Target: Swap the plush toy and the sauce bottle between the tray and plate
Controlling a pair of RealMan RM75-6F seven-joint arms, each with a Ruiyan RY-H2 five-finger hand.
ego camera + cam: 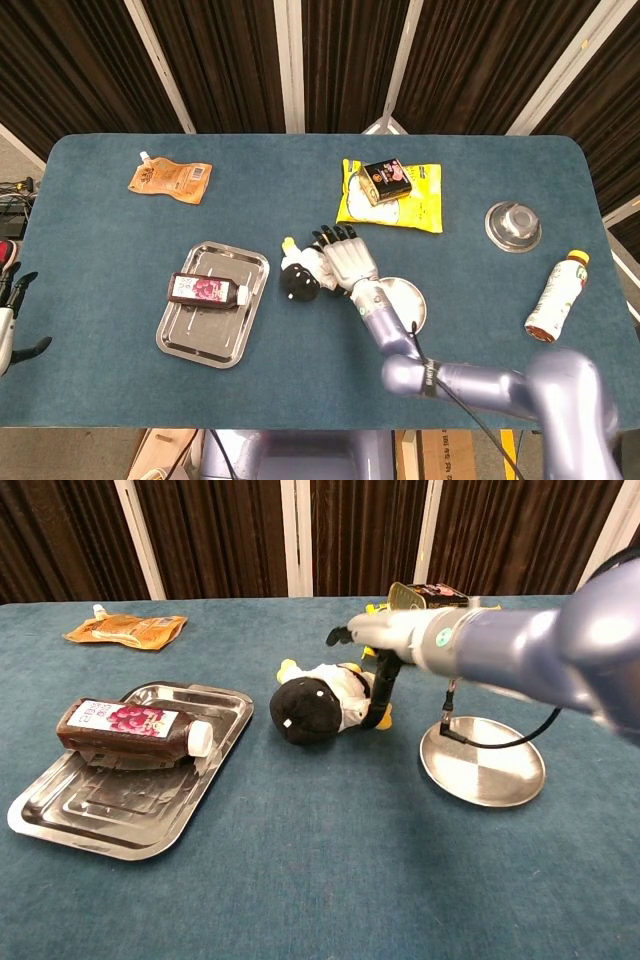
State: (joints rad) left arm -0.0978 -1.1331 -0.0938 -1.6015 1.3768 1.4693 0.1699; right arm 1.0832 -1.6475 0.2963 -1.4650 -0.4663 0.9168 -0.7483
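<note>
Our right hand shows in both our views, reaching out over the blue table cloth (pixel 100 250) on its grey-violet arm (pixel 470 385). Its fingers (pixel 340 635) are spread wide above the black-and-white plush toy with yellow feet (pixel 312 705), and from the chest view we see one dark finger reaching down beside the toy's back; we cannot tell whether it touches the toy. The toy lies on its side on the cloth, between the rectangular steel tray (pixel 200 340) and the round steel plate (pixel 495 780), apart from both. The dark red sauce bottle with a white cap (pixel 207 290) lies flat in the tray, across its far half, cap pointing toward the toy. The plate sits near the toy on our right, with a thin black cable (pixel 490 742) hanging over its far rim.

Farther off we see an orange pouch (pixel 170 178) at the far left, a yellow packet (pixel 410 205) with a dark box (pixel 386 180) on it, a small steel bowl (pixel 513 225), and a drink bottle with a yellow cap (pixel 556 297) lying near the right edge.
</note>
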